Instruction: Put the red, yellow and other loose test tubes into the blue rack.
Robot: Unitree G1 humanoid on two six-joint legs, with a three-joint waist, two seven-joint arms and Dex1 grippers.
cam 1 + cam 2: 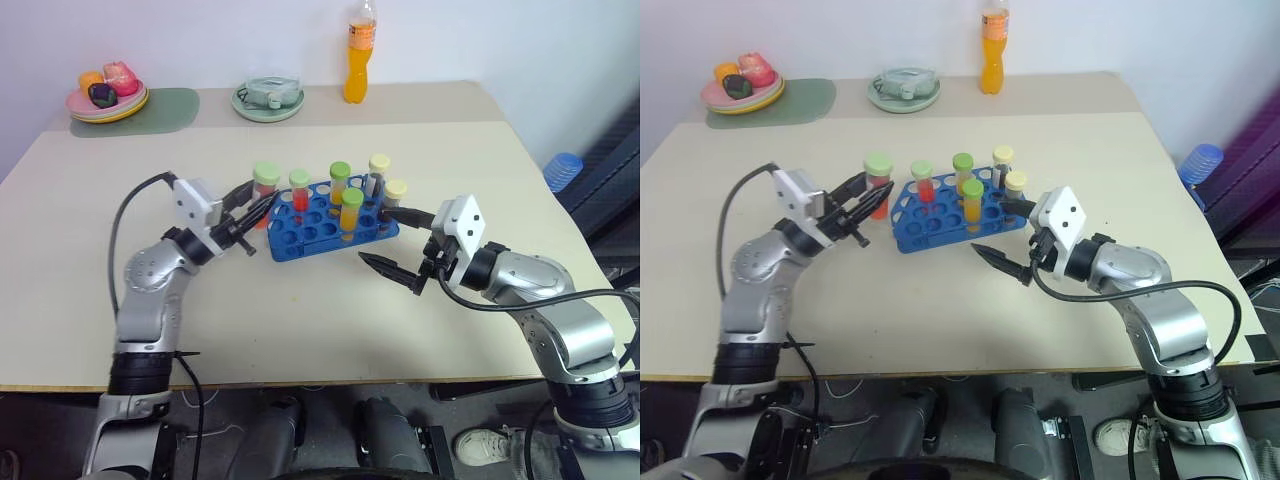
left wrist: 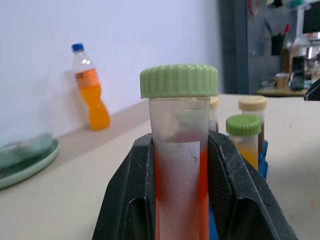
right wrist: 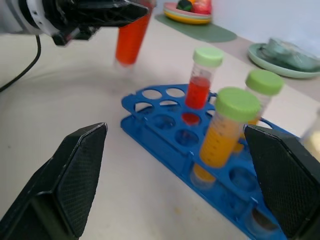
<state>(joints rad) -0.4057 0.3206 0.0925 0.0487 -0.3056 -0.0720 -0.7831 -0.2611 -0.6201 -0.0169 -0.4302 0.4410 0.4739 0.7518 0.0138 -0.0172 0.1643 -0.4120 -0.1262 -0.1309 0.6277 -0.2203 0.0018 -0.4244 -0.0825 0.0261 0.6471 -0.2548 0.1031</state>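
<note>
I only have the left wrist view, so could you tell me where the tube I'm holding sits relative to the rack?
Observer: The red tube is upright in the left pincer, in the air just beside the rack's left end, not yet over a hole.
Operator: Thank you. How many tubes are already in?
Observer: Five stand in the rack; a red one is nearest yours.
Operator: Is the other arm in the way?
Observer: No, the right pincer hangs open at the rack's right end.
</note>
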